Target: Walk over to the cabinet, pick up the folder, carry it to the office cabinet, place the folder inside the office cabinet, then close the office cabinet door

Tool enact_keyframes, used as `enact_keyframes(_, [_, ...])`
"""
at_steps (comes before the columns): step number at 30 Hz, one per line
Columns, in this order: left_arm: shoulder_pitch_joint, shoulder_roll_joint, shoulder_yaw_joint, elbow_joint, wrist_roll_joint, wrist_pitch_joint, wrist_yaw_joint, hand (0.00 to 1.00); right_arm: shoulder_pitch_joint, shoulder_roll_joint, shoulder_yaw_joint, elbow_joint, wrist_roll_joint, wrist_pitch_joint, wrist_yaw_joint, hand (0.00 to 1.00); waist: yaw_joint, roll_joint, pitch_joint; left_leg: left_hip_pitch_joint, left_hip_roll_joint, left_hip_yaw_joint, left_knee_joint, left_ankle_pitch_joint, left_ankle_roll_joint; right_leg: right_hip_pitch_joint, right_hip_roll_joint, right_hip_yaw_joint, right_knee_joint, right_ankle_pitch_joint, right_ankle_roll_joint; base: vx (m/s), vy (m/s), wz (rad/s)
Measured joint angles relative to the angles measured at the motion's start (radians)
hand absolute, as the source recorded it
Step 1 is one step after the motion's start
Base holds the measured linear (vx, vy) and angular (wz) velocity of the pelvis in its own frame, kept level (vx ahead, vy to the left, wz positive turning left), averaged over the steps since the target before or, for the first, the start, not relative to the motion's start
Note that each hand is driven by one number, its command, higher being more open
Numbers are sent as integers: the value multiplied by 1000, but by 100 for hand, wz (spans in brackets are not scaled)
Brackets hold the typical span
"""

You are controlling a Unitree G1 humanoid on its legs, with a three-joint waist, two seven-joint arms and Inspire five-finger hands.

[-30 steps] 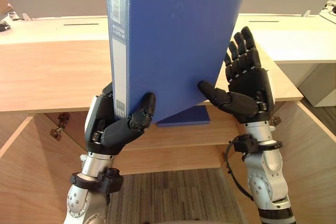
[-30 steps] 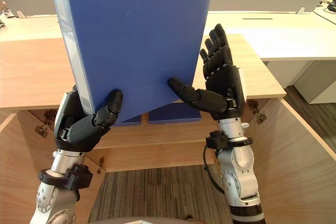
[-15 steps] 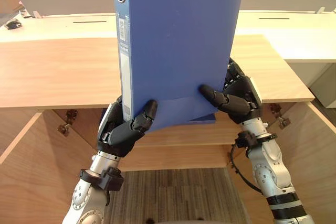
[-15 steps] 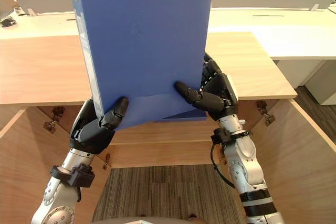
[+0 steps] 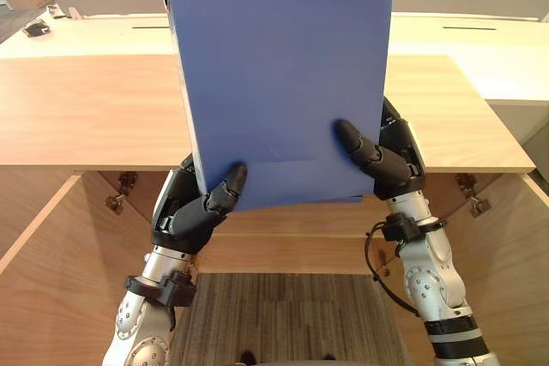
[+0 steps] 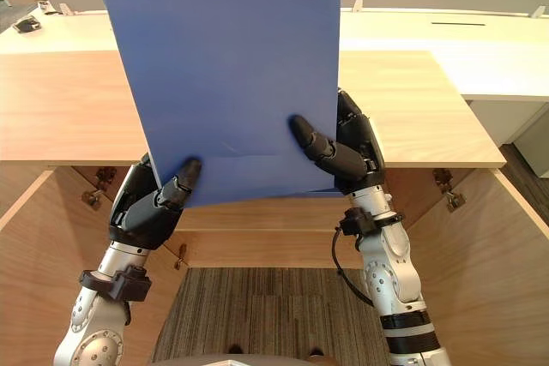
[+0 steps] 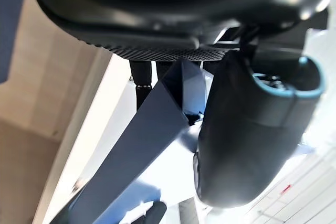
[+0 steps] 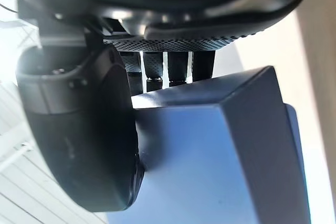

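The light wooden office cabinet (image 5: 86, 109) stood directly ahead, its flat top spanning the view and its two wooden doors (image 5: 34, 297) swung open to either side over grey striped carpet (image 5: 283, 315); the front edge of that top was judged the main obstruction, since the opening lay beneath it. The large blue rigid-board folder (image 5: 283, 66) was held upright in the air between the robot and the cabinet, spine toward the robot's left; it was judged stiff, smooth-faced and moderately heavy, top-heavy when gripped low, and liable to slide or tip unless clamped at both lower corners. The left hand (image 5: 184, 212) pinched the lower left corner, thumb on the near cover and fingers behind it; the right hand (image 5: 395, 165) pinched the lower right corner in the same manner. Small metal hinges (image 5: 470, 196) projected at the inner edge of each door; these were judged able to snag a folder corner on entry.
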Motion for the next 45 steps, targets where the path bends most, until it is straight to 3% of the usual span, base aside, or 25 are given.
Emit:
enact_keyframes(6, [2, -147, 205, 28, 124, -82, 126, 100, 4, 89, -92, -139, -46, -2, -39, 0, 1, 2, 0, -9, 1, -9, 0, 1, 1, -5, -1, -3, 0, 0, 0, -12, -34, 4])
enact_keyframes(9, [13, -206, 301, 112, 139, -93, 200, 100, 4, 120, -144, -215, -84, -30, -62, 0, 0, 9, -4, -12, 2, -20, 0, 1, 1, -4, -2, -7, 0, 0, 0, 5, -29, 9])
enact_keyframes(17, [107, -275, 378, 362, 213, -81, 287, 100, 4, 146, -179, -270, -178, -54, -107, 0, 2, 16, -8, -21, 2, -34, 0, 1, 1, -4, -2, -21, 0, 0, 0, -6, -24, 6])
enact_keyframes(23, [107, -274, 366, 682, 322, -40, 281, 100, 17, 129, 5, -269, -255, -54, -110, 0, -1, 27, -14, -40, 3, -34, 0, 3, -1, -22, -1, -22, -2, 0, 0, -12, -30, -1])
enact_keyframes(28, [35, -242, 351, 1097, 436, -12, 284, 100, 4, 51, 232, -157, -399, -57, -104, 0, -1, 29, -5, -81, 4, -31, 16, 3, -1, -68, -3, -20, 18, 0, 0, 2, -13, 0])
enact_keyframes(29, [16, -233, 344, 1143, 447, -5, 287, 100, -7, 39, 258, -125, -419, -57, -107, 0, 0, 29, 5, -100, 6, -31, 36, -3, -2, -84, -6, -18, 30, 0, -1, -38, 1, -2])
enact_keyframes(31, [-56, -206, 294, 1244, 496, 6, 290, 100, -95, -4, 329, -12, -537, -84, -111, 0, 2, 32, 93, -194, 16, -31, 151, -39, 2, -159, -9, -13, 98, -8, -8, -119, -6, -2])
enact_keyframes(33, [-88, -191, 259, 1275, 519, 10, 289, 100, -181, -28, 362, -12, -598, -91, -112, 0, -1, 42, 147, -264, 30, -27, 245, -70, 5, -219, -9, -7, 158, -20, -19, -165, -5, -10])
enact_keyframes(36, [-159, -140, 192, 1305, 539, 7, 289, 100, -285, -57, 430, 64, -651, -101, -121, 0, 2, 56, 226, -409, 43, -27, 406, -117, 7, -352, -19, 4, 287, -80, -7, -239, -9, -3])
enact_keyframes(40, [-244, -140, 154, 1296, 539, -7, 296, 100, -307, -82, 435, 224, -736, -31, -177, 0, 5, 97, 315, -577, 66, -34, 534, -146, -2, -520, -18, 11, 411, -104, -10, -224, -4, 0])
enact_keyframes(45, [-342, -133, 125, 1249, 530, -27, 308, 100, -306, -111, 354, 350, -746, 73, -246, 0, 8, 109, 374, -801, 98, -46, 700, -167, 13, -749, -17, 22, 590, -139, -19, -132, -10, -4])
